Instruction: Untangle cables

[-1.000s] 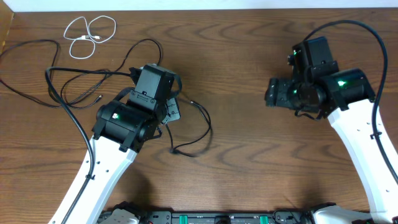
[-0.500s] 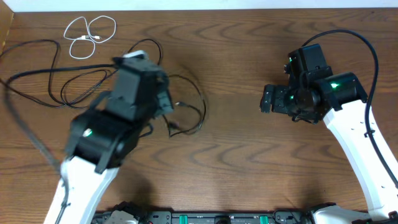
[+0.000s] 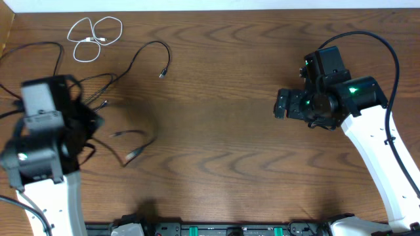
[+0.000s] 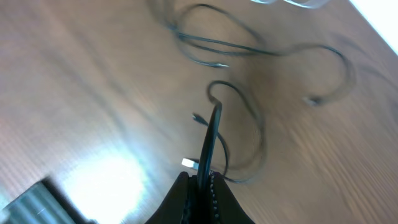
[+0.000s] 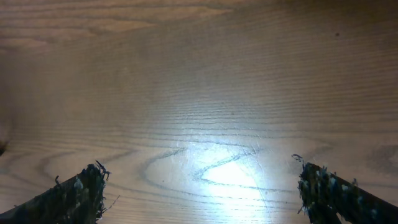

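Brown wooden bench (image 3: 230,131) holds loose black cables (image 3: 141,132) just below the coiled white cable (image 3: 96,34). Left hand (image 4: 203,182) pinches one black cable. Right hand (image 5: 200,180), far from the white cable, gapes wide and holds nothing. Likely step: dragging that cable free. Next, lay it apart.

You see the left gripper (image 4: 204,185) at the bottom edge, its jaws pressed together on a black cable (image 4: 211,134). The cable rises from them and curls into a loop above the wooden table (image 4: 74,74). A pale plug (image 4: 188,163) shows just left of that cable. More black cords (image 4: 211,45) sprawl beyond, blurred, 1 ending in a small dark tip (image 4: 311,101).
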Controlling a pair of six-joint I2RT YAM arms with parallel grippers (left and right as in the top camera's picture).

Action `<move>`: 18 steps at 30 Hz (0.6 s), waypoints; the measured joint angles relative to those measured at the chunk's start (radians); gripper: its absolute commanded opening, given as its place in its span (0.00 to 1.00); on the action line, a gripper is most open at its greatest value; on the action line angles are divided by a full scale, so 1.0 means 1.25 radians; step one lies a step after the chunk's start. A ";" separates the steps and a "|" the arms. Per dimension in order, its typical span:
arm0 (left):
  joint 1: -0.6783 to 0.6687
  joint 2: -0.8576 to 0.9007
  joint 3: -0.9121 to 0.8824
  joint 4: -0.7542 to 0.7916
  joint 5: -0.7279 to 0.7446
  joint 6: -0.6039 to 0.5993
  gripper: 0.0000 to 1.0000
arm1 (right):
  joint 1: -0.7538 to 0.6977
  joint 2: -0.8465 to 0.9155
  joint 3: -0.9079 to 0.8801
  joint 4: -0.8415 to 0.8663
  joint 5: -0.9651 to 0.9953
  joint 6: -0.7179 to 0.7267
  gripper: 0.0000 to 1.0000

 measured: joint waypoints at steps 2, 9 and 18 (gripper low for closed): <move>0.069 0.023 0.000 0.005 -0.001 0.000 0.07 | 0.000 0.000 0.000 0.000 0.000 0.000 0.97; 0.244 0.111 0.000 0.056 -0.004 0.000 0.07 | 0.000 0.000 0.000 0.000 0.000 0.000 0.98; 0.361 0.279 0.000 0.116 -0.003 -0.025 0.08 | 0.000 0.000 -0.002 0.000 0.000 0.000 0.99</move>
